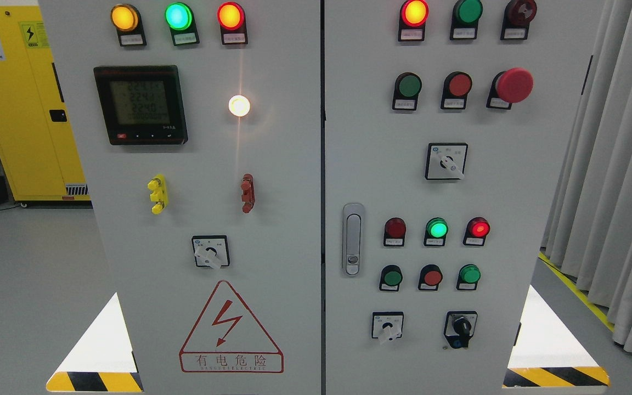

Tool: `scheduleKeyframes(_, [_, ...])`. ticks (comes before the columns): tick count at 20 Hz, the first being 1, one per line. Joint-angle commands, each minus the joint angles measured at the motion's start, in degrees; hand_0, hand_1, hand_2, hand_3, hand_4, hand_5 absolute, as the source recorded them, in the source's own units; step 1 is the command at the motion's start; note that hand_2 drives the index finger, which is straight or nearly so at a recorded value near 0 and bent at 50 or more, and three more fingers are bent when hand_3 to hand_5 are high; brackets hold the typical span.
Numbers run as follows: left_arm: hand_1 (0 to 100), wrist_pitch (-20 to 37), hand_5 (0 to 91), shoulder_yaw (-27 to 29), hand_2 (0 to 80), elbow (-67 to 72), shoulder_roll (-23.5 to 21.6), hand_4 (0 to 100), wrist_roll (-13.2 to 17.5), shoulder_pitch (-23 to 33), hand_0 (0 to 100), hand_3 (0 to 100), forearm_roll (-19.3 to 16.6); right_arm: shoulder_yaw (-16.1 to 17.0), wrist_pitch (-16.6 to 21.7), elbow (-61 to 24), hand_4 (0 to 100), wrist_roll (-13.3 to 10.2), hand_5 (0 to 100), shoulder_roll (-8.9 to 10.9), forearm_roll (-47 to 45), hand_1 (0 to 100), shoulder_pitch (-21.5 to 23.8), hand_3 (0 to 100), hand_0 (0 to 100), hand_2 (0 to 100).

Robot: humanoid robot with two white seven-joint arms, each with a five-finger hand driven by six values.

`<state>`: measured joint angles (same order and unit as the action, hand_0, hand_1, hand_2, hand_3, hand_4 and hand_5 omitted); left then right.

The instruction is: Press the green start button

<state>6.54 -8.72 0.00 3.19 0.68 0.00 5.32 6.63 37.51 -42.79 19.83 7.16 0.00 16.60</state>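
Observation:
A grey electrical cabinet [294,230] with two doors fills the head view. The right door carries several green push buttons: one in the upper row [409,86], one at the lower left [391,277] and one at the lower right [469,274]. I cannot tell from the small labels which is the start button. A lit green lamp [436,228] sits between two red lamps above the lower buttons. Neither of my hands shows in the view.
A red mushroom stop button [514,85] is at the upper right, red buttons [460,84] [432,277] sit beside the green ones. Rotary switches [446,161] [387,327], a key switch [461,329] and a door handle [353,238] are on the right door. A yellow cabinet [25,109] stands at left, curtains [618,164] at right.

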Motion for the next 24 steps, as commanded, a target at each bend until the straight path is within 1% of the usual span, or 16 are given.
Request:
scheduleKeyframes(1, [56, 0.0, 0.0, 0.0, 0.0, -1.6, 1.4, 0, 0.0, -1.7, 12, 0, 0.0, -0.3, 0.1, -19.8, 0, -0.3, 0, -0.84, 1.1, 49, 2.7, 0, 23, 0])
scheduleKeyframes(4, [56, 0.0, 0.0, 0.0, 0.0, -1.6, 1.7, 0, 0.0, -1.7, 12, 0, 0.0, 0.2, 0.2, -26.2, 1, -0.3, 0, -0.83, 1.2, 49, 3.3, 0, 23, 0])
scheduleKeyframes(5, [56, 0.0, 0.0, 0.0, 0.0, -1.6, 1.7, 0, 0.0, -1.7, 12, 0, 0.0, 0.5, 0.1, -28.5, 3, -0.2, 0, -0.83, 1.2, 49, 3.4, 2, 23, 0])
scheduleKeyframes(7, [56, 0.0, 0.0, 0.0, 0.0, -1.6, 2.3, 0, 0.0, -1.7, 12, 0, 0.0, 0.6, 0.2, -33.0, 13, -0.2, 0, -0.75, 1.2, 49, 3.4, 10, 23, 0])
scheduleKeyframes(8, [56, 0.0, 0.0, 0.0, 0.0, -1.6, 2.6, 0, 0.0, -1.7, 12, 0, 0.0, 0.6, 0.2, -35.5, 17, -0.1, 2, -0.66, 1.2, 49, 3.4, 15, 23, 0])
scheduleKeyframes(10, [56, 0.0, 0.0, 0.0, 0.0, -1.6, 2.9, 0, 0.0, -1.7, 12, 0, 0.0, 0.4, 0.2, -40.2, 34, -0.1, 16, -0.31, 1.4, 50, 4.0, 27, 23, 0])
scheduleKeyframes(11, [56, 0.0, 0.0, -0.1, 0.0, -1.6, 2.9, 0, 0.0, -1.7, 12, 0, 0.0, 0.3, 0.1, -42.7, 34, -0.1, 16, -0.13, 1.8, 50, 4.2, 27, 23, 0])
scheduleKeyframes(12, [56, 0.0, 0.0, -0.1, 0.0, -1.6, 2.9, 0, 0.0, -1.7, 12, 0, 0.0, 0.3, 0.1, -45.1, 36, -0.1, 20, -0.04, 3.3, 51, 4.1, 31, 22, 0])
scheduleKeyframes(13, [56, 0.0, 0.0, -0.2, 0.0, -1.7, 2.9, 0, 0.0, -1.7, 12, 0, 0.0, 0.4, 0.1, -46.8, 45, -0.1, 31, 0.3, 5.2, 51, 3.8, 41, 22, 0])
scheduleKeyframes(14, [56, 0.0, 0.0, -0.2, 0.0, -1.7, 2.9, 0, 0.0, -1.7, 12, 0, 0.0, 0.4, 0.1, -48.6, 48, -0.1, 34, 1.09, 6.6, 52, 3.4, 44, 22, 0])
scheduleKeyframes(16, [56, 0.0, 0.0, -0.2, 0.0, -1.6, 2.9, 0, 0.0, -1.7, 12, 0, 0.0, 0.4, -0.1, -51.2, 58, -0.1, 47, 1.8, 8.3, 56, 1.6, 54, 24, 0])
scheduleKeyframes(17, [56, 0.0, 0.0, -0.2, 0.0, -1.6, 2.9, 0, 0.0, -1.7, 12, 0, 0.0, 0.4, -0.2, -51.7, 60, 0.0, 48, 1.89, 9.0, 57, 0.1, 56, 25, 0])
scheduleKeyframes(18, [56, 0.0, 0.0, -0.2, 0.0, -1.6, 2.9, 0, 0.0, -1.7, 12, 0, 0.0, 0.4, -0.4, -51.9, 63, 0.6, 52, 1.8, 10.3, 58, -1.8, 59, 25, 0])
scheduleKeyframes(20, [56, 0.0, 0.0, -0.1, 0.0, -1.6, 2.9, 0, 0.0, -1.7, 12, 0, 0.0, 0.7, -0.4, -52.1, 72, 2.7, 62, 1.54, 11.9, 63, -4.2, 69, 25, 0])
scheduleKeyframes(22, [56, 0.0, 0.0, -0.2, 0.0, -1.6, 2.9, 0, 0.0, -1.7, 12, 0, 0.0, 0.7, -0.4, -54.1, 77, 3.1, 68, 1.54, 12.7, 68, -5.7, 75, 23, 0])
scheduleKeyframes(24, [56, 0.0, 0.0, -0.2, 0.0, -1.6, 2.9, 0, 0.0, -1.7, 12, 0, 0.0, 1.2, -0.3, -56.0, 79, 3.5, 70, 1.54, 14.6, 70, -7.4, 77, 23, 0])
